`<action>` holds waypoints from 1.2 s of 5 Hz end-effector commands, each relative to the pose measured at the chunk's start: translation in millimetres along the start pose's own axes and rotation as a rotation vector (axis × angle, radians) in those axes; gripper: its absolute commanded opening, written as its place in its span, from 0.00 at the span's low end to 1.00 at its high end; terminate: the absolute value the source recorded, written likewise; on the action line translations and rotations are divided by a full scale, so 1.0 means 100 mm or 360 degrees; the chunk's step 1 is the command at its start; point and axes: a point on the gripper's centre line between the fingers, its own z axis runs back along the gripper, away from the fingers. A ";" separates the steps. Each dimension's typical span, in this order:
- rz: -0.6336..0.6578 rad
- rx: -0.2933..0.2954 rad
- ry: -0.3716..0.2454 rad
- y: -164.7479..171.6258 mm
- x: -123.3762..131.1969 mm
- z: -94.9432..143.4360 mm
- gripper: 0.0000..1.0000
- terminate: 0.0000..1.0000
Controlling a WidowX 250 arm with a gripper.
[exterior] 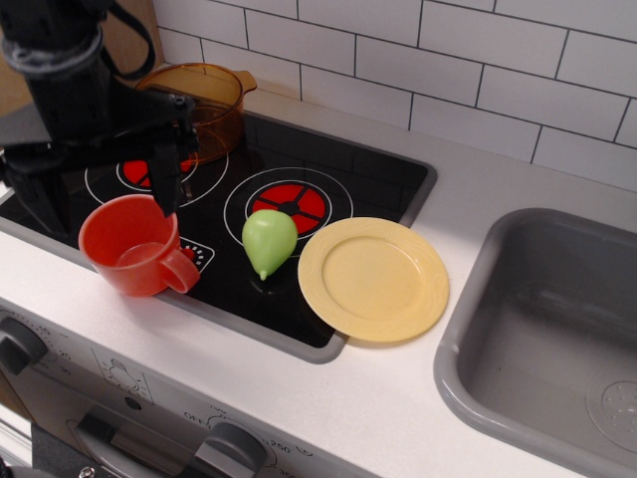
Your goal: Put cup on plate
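Observation:
The red-orange cup [129, 245] stands upright on the front left of the black stovetop, its loop handle pointing right toward the front. The pale-yellow plate [373, 278] lies flat at the stove's front right corner, well to the right of the cup. My black gripper [100, 204] hangs just above the cup's far rim, open wide. Its right finger [167, 184] points down at the cup's right rim and its left finger [38, 204] is beyond the cup's left side. It holds nothing.
A green pear-shaped toy [268, 240] lies on the stove between cup and plate. A transparent amber pot [204, 105] stands on the back left burner, behind the arm. A grey sink [557, 339] is at the right. White tiled wall behind.

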 end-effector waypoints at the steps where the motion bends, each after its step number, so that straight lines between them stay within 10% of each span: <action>1: 0.0258 -0.0051 0.0044 -0.14 -0.19 -0.11 1.00 0.00; 6: 0.0716 0.0012 0.0111 -0.28 -0.18 -0.37 1.00 0.00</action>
